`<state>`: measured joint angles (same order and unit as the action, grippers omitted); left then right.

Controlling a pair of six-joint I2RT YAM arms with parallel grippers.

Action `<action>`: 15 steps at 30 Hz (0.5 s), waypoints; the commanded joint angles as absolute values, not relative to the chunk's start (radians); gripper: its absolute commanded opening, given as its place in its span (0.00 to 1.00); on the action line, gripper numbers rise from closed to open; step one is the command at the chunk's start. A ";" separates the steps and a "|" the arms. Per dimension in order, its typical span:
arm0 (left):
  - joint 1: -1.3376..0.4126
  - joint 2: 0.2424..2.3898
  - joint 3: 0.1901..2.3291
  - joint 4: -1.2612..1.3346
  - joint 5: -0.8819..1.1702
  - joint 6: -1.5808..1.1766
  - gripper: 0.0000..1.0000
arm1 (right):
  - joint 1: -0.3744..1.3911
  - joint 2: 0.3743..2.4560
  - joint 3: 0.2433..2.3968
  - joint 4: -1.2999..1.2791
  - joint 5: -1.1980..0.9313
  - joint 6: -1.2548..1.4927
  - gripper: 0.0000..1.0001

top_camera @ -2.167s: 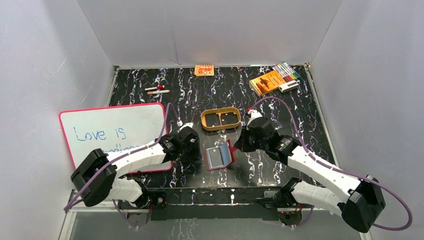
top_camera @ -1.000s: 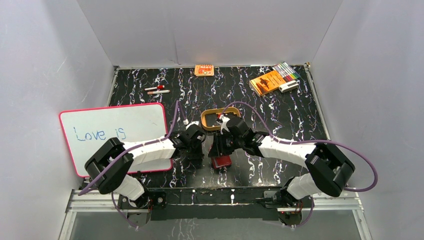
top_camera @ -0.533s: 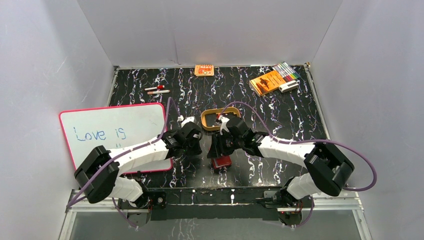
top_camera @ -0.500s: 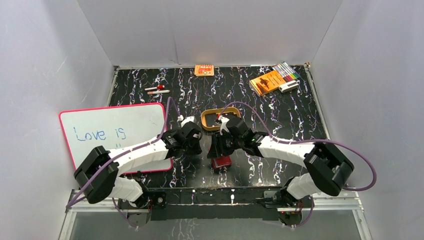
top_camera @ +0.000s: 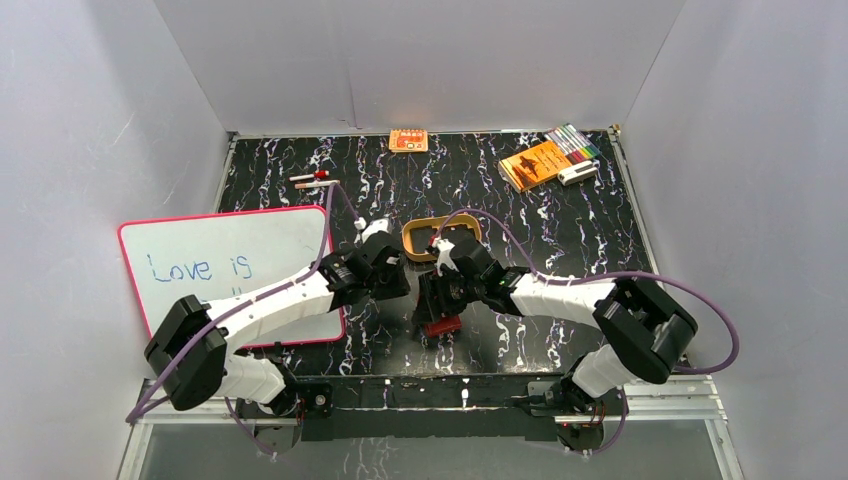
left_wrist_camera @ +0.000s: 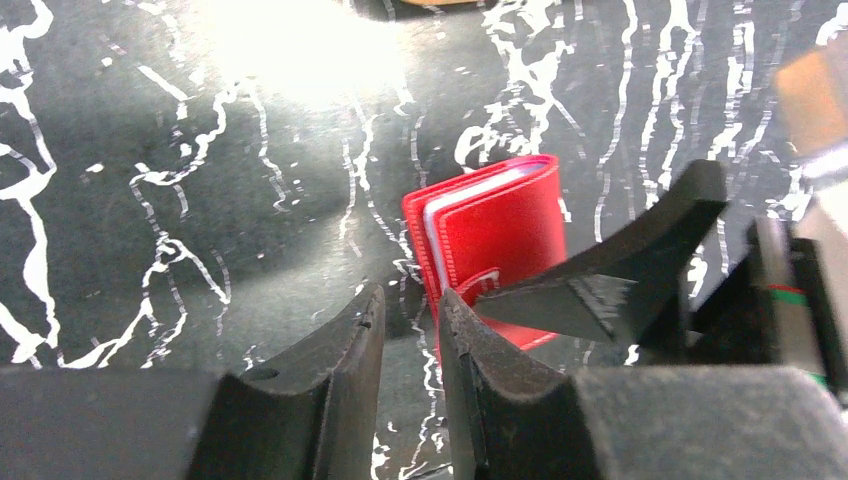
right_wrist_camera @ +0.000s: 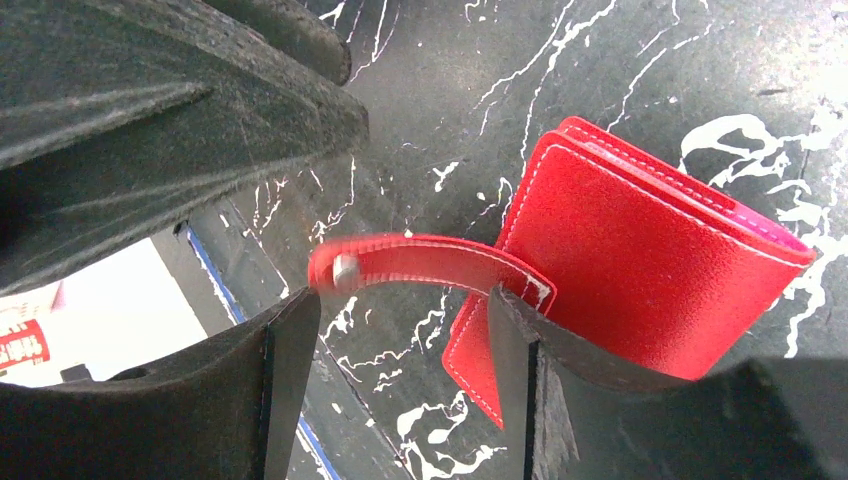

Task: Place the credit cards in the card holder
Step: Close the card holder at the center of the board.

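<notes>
**A:** What's on the left?

**B:** A pink-framed whiteboard (top_camera: 225, 265) lies on the black marbled table (top_camera: 600, 250), with "Love is" written on it in blue. The left gripper (left_wrist_camera: 412, 305) sits just left of the card holder (left_wrist_camera: 495, 230). Its fingers are partly open, with a small gap between them, and they grip nothing.

**A:** Where is the card holder itself?

**B:** It lies folded on the table at the near middle, in front of a tan oval tray (top_camera: 440, 238). The holder is red. A pale layer (left_wrist_camera: 432, 235) shows between its covers, though I cannot tell what it is. The snap tab (right_wrist_camera: 420, 262) sticks out unfastened.

**A:** And to the right?

**B:** The right gripper (right_wrist_camera: 405, 310) is over the holder with its jaws spread wide. The tab lies in the gap between them, and one finger covers the holder's corner. At the far right corner are an orange booklet (top_camera: 535, 163) and some markers (top_camera: 573, 142).
</notes>
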<state>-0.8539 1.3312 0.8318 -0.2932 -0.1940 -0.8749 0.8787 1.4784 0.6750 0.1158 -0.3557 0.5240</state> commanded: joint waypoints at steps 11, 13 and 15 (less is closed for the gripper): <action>-0.787 1.449 0.850 -0.063 0.151 -0.875 0.17 | 0.881 1.516 0.660 0.144 -0.336 0.466 0.72; -0.780 1.475 0.839 -0.021 0.192 -0.880 0.16 | 0.881 1.517 0.661 0.144 -0.336 0.465 0.72; -0.778 1.509 0.836 -0.006 0.220 -0.880 0.16 | 0.880 1.517 0.662 0.144 -0.338 0.465 0.72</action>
